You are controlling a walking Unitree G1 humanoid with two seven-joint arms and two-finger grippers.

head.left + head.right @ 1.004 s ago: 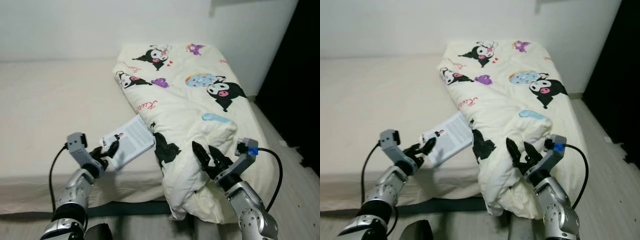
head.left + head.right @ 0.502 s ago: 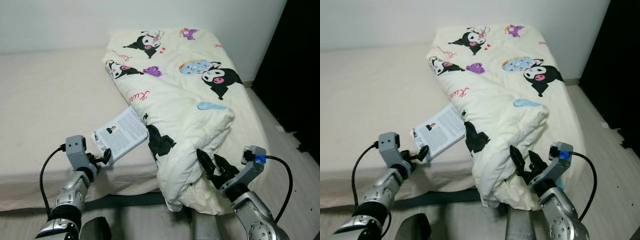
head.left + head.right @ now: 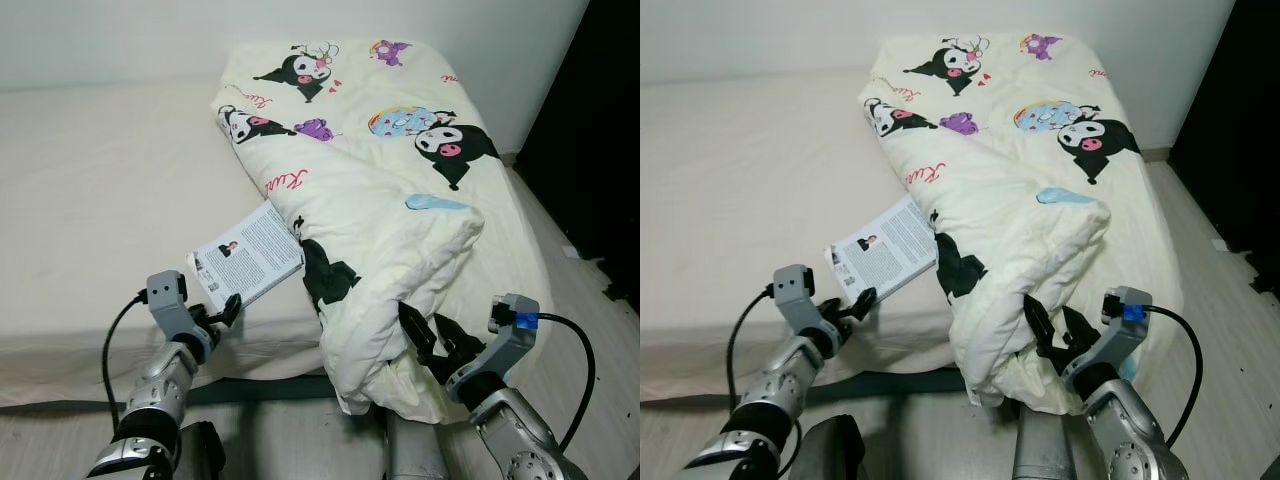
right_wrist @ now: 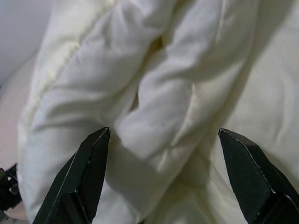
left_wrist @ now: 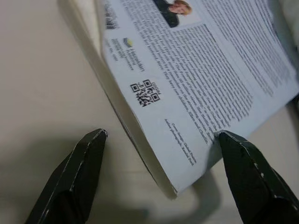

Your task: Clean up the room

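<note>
Low down and wide open: left end effector (image 3: 226,310) just short of the book (image 3: 248,260), lying flat on the bed (image 3: 90,200). Probably light, thin, slightly floppy; best pinching the near corner, sliding one finger beneath. Gaping too: right end effector (image 3: 428,335), nosing the quilt (image 3: 380,210) fold ahead; soft, bulky.

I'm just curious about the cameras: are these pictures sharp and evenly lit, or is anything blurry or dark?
Eye views: evenly lit and fairly sharp, with a black area beside the bed. Left wrist view: the book is readable near the code, softer toward the edges. Right wrist view: the duvet looks soft, with shadowed folds.
</note>
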